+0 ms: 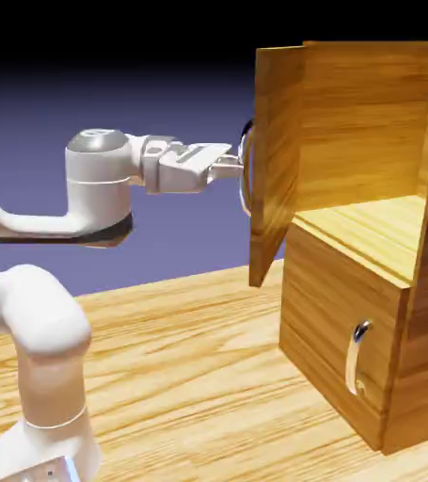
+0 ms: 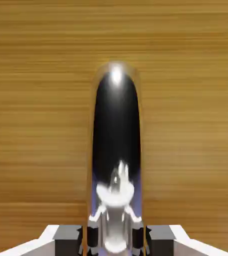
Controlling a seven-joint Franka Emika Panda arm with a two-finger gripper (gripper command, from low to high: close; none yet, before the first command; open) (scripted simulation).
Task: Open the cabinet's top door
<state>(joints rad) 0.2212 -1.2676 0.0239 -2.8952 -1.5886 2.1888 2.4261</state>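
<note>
On the exterior view's right, the cabinet (image 1: 415, 311) stands on the table (image 1: 189, 358), and its top door (image 1: 276, 160) is swung well out from the front, hinged along its far vertical edge, so that its inner face and thin edge turn toward the camera. Behind the door the upper compartment lies open, showing a lit wooden shelf and back wall. The door's handle (image 1: 245, 168), a curved silver bar, sits on the outer face and only its rim shows past the door's edge in this view.

The gripper (image 1: 234, 168) reaches in level from the left and meets that handle. In the hand view the handle (image 2: 116, 150) rises as a dark, shiny arch from between the two grey fingers (image 2: 68, 241), which press against it on either side at the bottom of the picture; the jaws are nearly closed, clamped on the bar. The door's wood grain (image 2: 35, 125) fills the rest of that view, with a sliver of violet backdrop at the right edge.

Below the open compartment, the lower panel (image 1: 335, 320) is flush and closed, its smaller handle (image 1: 356, 356) untouched. The white arm (image 1: 95, 184) bends up from the lower left, though how its lower links join is probably hidden at the frame's edge.
</note>
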